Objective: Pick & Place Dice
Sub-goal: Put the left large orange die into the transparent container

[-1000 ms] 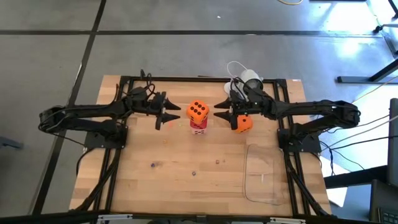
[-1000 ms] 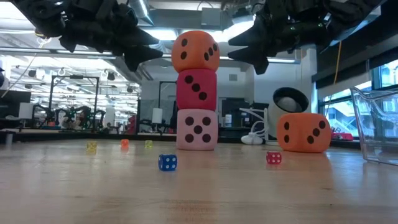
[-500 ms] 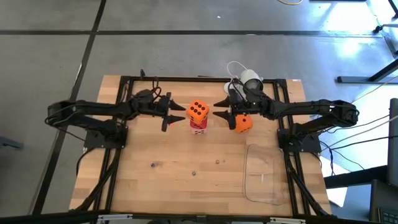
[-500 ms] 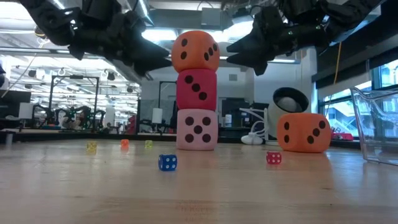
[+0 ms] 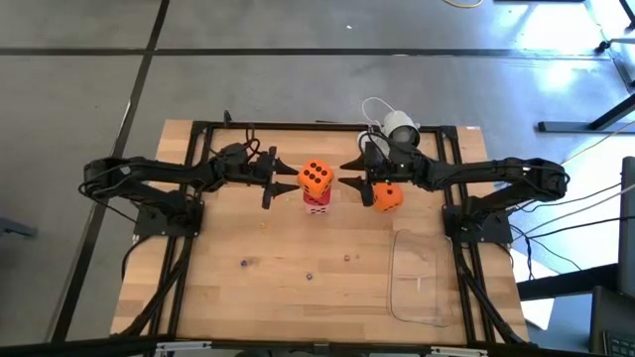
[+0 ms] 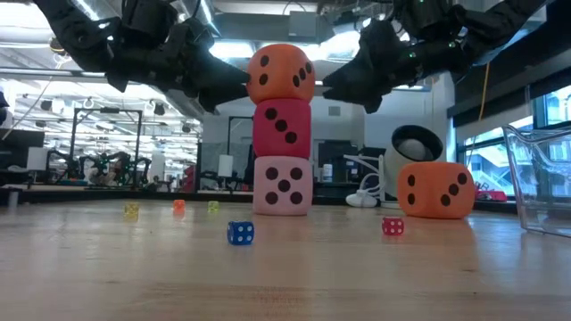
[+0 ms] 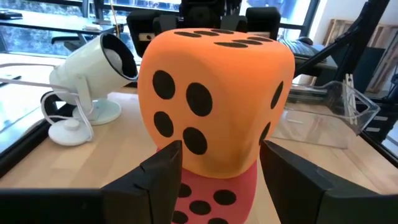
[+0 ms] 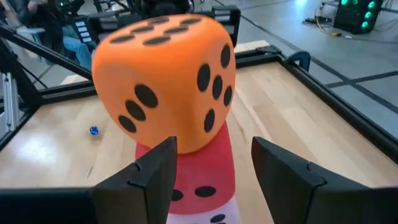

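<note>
Three dice are standing stacked mid-table: top orange die (image 5: 316, 177) on red die (image 6: 282, 127) on pink die (image 6: 283, 185). A second orange die (image 5: 387, 196) is lying just beside. Left gripper (image 5: 282, 178) and right gripper (image 5: 349, 176) are flanking the top die, fingers spread apart, not touching it.

Grey concrete floor (image 5: 89, 89) with dark seams; bright windows (image 6: 486, 156) at right; ceiling strip lights (image 6: 223, 51); distant cluttered workbenches (image 6: 98, 169).
</note>
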You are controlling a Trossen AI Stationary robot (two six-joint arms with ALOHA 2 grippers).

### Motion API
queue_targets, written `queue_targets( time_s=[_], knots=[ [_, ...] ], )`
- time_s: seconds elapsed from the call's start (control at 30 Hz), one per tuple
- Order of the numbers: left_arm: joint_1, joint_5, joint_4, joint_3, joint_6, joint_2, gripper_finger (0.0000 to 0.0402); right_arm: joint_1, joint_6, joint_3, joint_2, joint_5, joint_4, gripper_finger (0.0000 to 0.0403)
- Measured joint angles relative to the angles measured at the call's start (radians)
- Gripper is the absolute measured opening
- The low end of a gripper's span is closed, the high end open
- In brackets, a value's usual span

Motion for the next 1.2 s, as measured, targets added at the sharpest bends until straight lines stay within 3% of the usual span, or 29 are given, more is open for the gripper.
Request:
queue_targets(
  time_s=[0.43, 0.83, 1.2],
  knots=[
    [0.0, 0.0, 0.0, 0.0, -0.004, 0.0, 0.021, 0.006, 0.037, 0.001, 0.112, -0.042, 0.186, 0.0208],
    [-0.001, -0.004, 0.015, -0.002, -0.052, 0.0, 0.0224, 0.022, 0.051, 0.086, 0.151, -0.048, 0.195, 0.0208],
    [-0.021, -0.002, 0.164, 0.002, -0.05, -0.002, 0.0233, 0.041, 0.049, 0.087, 0.154, -0.052, 0.171, 0.0208]
  ],
)
